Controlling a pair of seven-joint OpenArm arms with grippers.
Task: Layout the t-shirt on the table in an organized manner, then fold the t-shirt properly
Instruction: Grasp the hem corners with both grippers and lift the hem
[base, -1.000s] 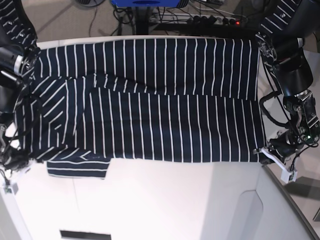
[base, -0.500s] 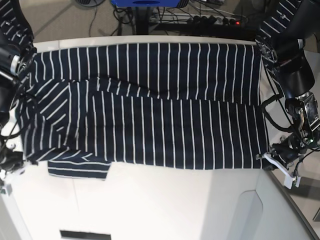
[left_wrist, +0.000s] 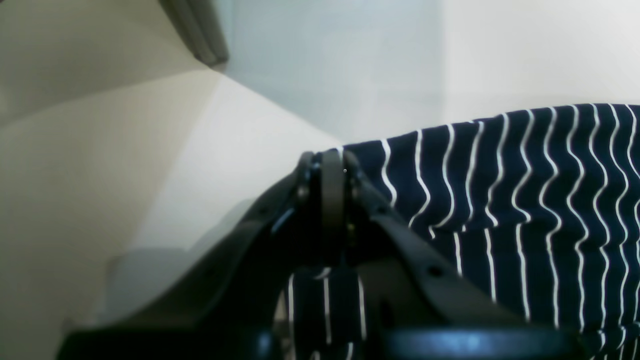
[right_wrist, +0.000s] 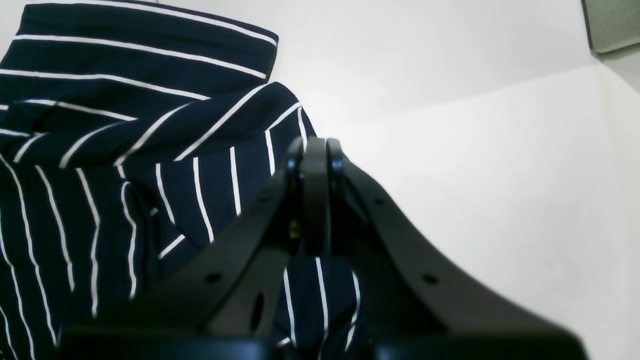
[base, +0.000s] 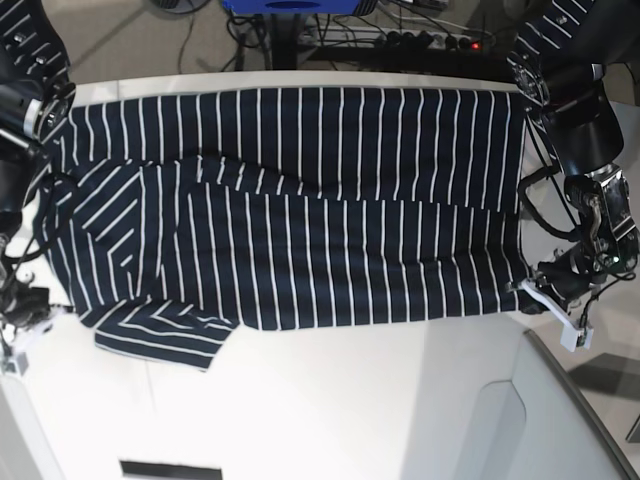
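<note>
The shirt (base: 290, 210) is lying spread across the far part of the table (base: 350, 410), dark navy with thin white stripes all over. Its long axis is running left to right across the base view, from one arm to the other. Most stripes are running front to back, but at the view's left end they are slanting where the cloth is doubled over, and a sleeve flap (base: 160, 338) is poking out toward the near edge with its stripes lying nearly sideways. A shallow crease is crossing the body from upper left toward the right. The near hem is sitting well back from the table's front.

The left gripper (left_wrist: 327, 172) is pinching a corner of the shirt (left_wrist: 525, 200), fingers pressed together with striped cloth showing between them. The right gripper (right_wrist: 314, 155) is likewise clamping the shirt (right_wrist: 100, 165) at its bunched end, cloth hanging between the closed fingers.
</note>
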